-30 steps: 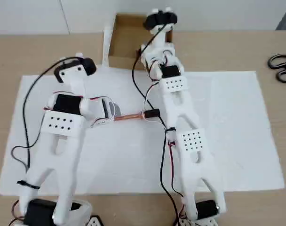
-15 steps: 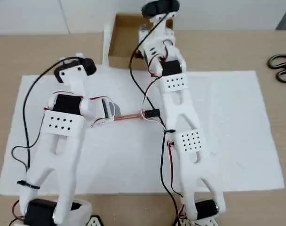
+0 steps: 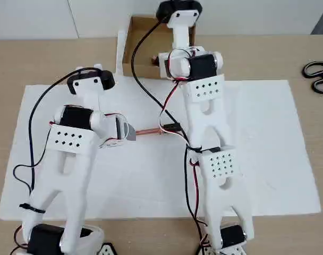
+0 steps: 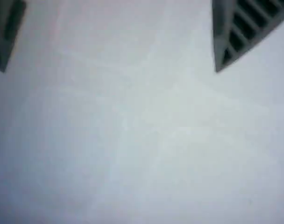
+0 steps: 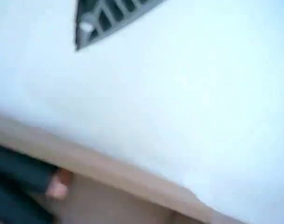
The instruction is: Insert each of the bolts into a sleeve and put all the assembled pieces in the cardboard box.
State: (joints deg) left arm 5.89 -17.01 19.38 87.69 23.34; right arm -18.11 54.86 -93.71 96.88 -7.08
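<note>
Between the two arms, a thin copper-coloured metal rod (image 3: 149, 130) lies on the white paper sheet (image 3: 268, 138), near side of the open brown cardboard box (image 3: 143, 42). Left gripper (image 4: 109, 70) hangs spread wide and empty just over the sheet. Right arm (image 3: 206, 122) stretches to the box, but can't tell whether the right gripper (image 5: 100, 21) is spread or closed.

The pale wooden tabletop (image 3: 44, 58) is mostly covered by a large white sheet (image 3: 268, 138), laid flat with faint creases and bare wood showing all round it. Just beyond the sheet's far edge sits the open cardboard box (image 3: 143, 37). A pair of black-handled scissors (image 3: 318, 76) lies on the bare wood at the far right, well apart from the box.
</note>
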